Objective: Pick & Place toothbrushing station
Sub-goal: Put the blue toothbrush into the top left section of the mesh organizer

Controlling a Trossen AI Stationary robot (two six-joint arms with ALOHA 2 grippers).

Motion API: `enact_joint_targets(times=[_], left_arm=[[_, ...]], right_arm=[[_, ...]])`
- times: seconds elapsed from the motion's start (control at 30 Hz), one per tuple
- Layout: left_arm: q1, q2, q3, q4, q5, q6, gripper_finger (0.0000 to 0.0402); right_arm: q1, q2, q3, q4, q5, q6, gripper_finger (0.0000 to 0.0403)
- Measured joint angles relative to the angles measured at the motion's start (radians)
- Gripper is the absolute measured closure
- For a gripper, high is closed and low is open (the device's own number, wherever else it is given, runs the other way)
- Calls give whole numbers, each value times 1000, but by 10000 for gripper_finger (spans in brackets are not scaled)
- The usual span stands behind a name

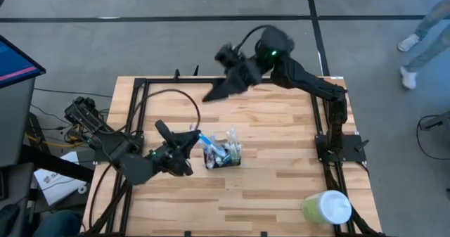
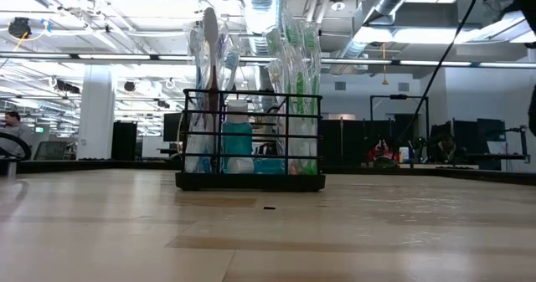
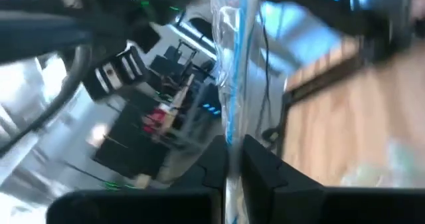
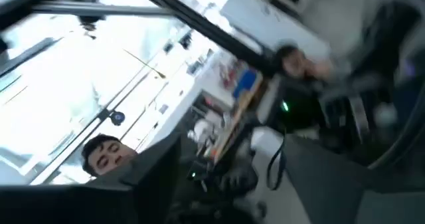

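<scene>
Left gripper (image 1: 193, 141) has its jaws pinching a clear-wrapped toothbrush (image 3: 234, 71) with a blue stripe, well above the level of the black wire holder (image 1: 222, 155). The holder sits upright mid-tabletop (image 1: 274, 124), packed toothbrushes pointing straight up, long side across the low view. Right gripper (image 1: 216, 91) hangs well behind the holder, can't tell its jaws.

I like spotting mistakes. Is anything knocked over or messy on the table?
Nothing is spilled. The black holder stands upright, brushes inside. The left hand pinches a wrapped toothbrush. The green cup sits in from the table's edge.
</scene>
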Motion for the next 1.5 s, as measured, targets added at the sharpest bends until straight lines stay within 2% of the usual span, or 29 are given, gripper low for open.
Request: enact_joint_targets(times=[0.13, 0.23, 0.33, 0.43, 0.5, 0.57, 0.63, 0.73, 0.93, 1.23, 1.5], left_arm=[[-6, -56, 0, 125, 32, -194, 390], [-6, -123, -3, 130, 144, -448, 390], [8, -192, -21, 132, 299, -638, 390], [31, -237, -49, 126, 432, -772, 390], [45, -249, -62, 126, 477, -825, 390], [55, -252, -69, 125, 493, -861, 390], [68, -252, -78, 126, 501, -889, 390], [88, -249, -93, 130, 510, -935, 390], [138, -248, -110, 140, 591, -989, 390], [193, -245, -110, 167, 669, -986, 390], [231, -223, -110, 167, 704, -994, 390]], right_arm=[[-27, -5, -1, 168, 5, -44, 109], [-13, -30, 1, 186, -2, -120, 103], [9, -62, 2, 82, 12, -271, 103], [38, -86, 0, -120, 155, -516, 111], [67, -100, -1, -265, 332, -686, 119], [100, -105, -1, -351, 491, -826, 126], [128, -104, -1, -384, 577, -914, 129], [162, -90, -1, -378, 587, -984, 132], [206, -78, 0, -431, 646, -1053, 132], [228, -44, 0, -487, 725, -1029, 132], [248, -11, 0, -498, 728, -1020, 133]])
